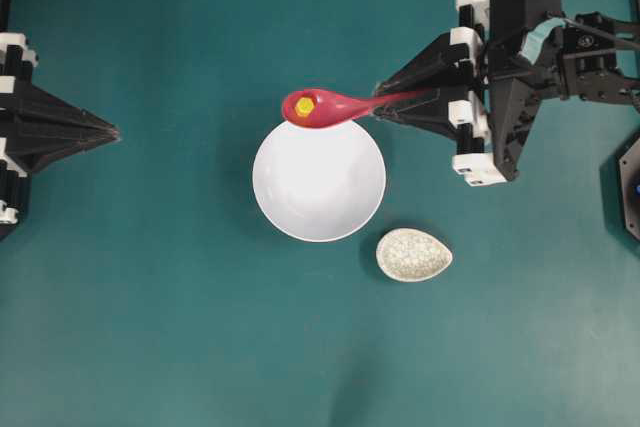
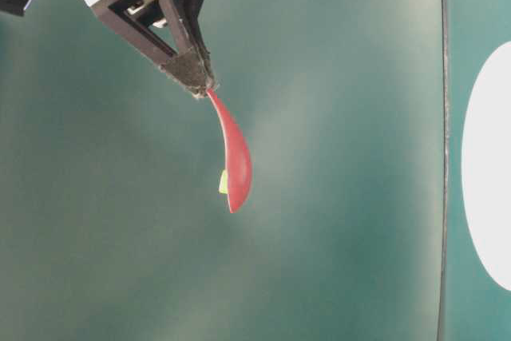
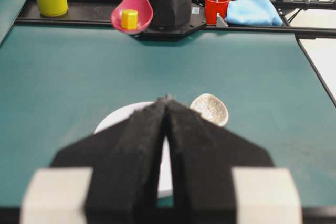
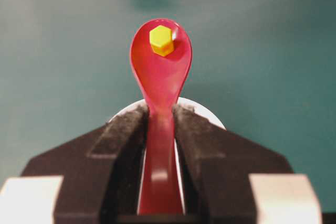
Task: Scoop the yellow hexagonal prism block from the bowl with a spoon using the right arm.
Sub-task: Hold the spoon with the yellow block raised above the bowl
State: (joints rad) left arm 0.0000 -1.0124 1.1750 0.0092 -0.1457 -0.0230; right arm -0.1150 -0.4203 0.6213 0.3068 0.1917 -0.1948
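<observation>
- Nearest the lens, right wrist view: my right pincer [image 4: 160, 129], both black pads clamped on the handle of the spoon [image 4: 160, 77]. Grip sits near the spoon's neck; the scoop projects well out from the fingertips.
- The yellow hexagonal prism block [image 4: 161, 40] sits loose in the spoon's scoop, toward the far end, flat face up. Nothing restrains it but the scoop wall.
- Relative to the bowl [image 1: 319, 182]: from overhead the scoop appears over the bowl's upper rim, and the low side view suggests the spoon hangs in the air. The bowl looks empty.
- Risk 1: any roll of my wrist tips the scoop and the block slides out. If it falls now it may land outside the bowl, since the scoop is at the rim, not the centre.
- Risk 2: a jerk or quick stop would bounce so small a block over the shallow lip.
- Risk 3: the glossy handle could pivot between my pads, dropping the scoop.
- The spoon rest [image 1: 414, 254] lies just beside the bowl, lower right. My left pincer [image 1: 112, 131], jaws together and holding nothing, is parked well apart from the bowl, to its left.
</observation>
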